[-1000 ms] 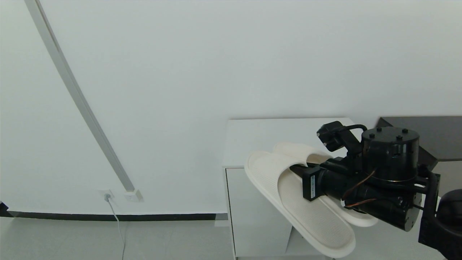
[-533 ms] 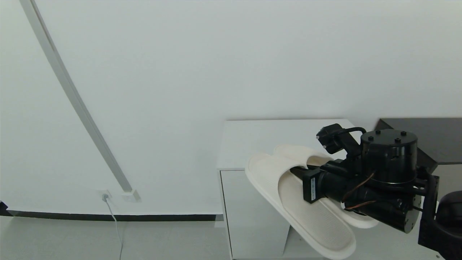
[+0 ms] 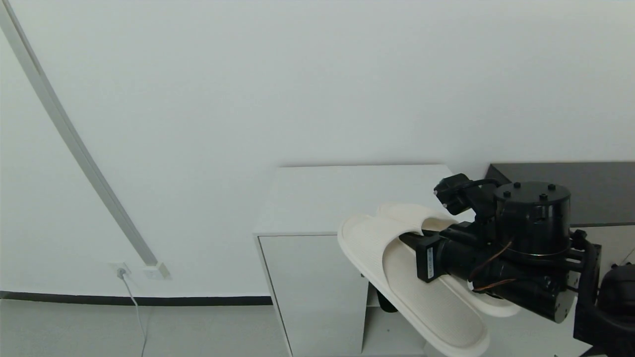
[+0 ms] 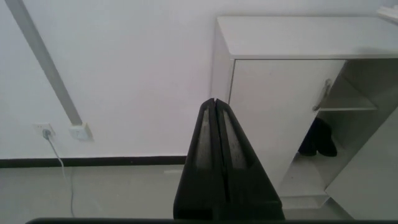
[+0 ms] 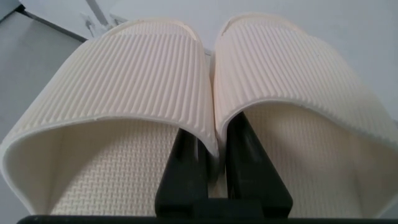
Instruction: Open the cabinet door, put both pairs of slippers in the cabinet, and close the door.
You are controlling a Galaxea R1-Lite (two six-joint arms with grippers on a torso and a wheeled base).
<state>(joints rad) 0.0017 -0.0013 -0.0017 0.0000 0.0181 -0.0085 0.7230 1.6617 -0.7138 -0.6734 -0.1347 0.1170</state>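
A pair of cream ribbed slippers hangs in front of the white cabinet, with my right gripper shut on the two inner strap edges. In the right wrist view the slippers lie side by side and the right gripper pinches them where they meet. The cabinet's left door with its handle is shut. Its right side stands open, showing a shelf and a dark pair of slippers on the bottom. My left gripper is shut on nothing, out in front of the cabinet.
A dark tabletop adjoins the cabinet on the right. A wall socket with a cable and a slanted grey conduit are on the wall to the left. Bare grey floor lies left of the cabinet.
The whole head picture has shifted left, so the camera has moved right; the cabinet's open right compartment now shows. The right gripper still holds the cream slippers the same way.
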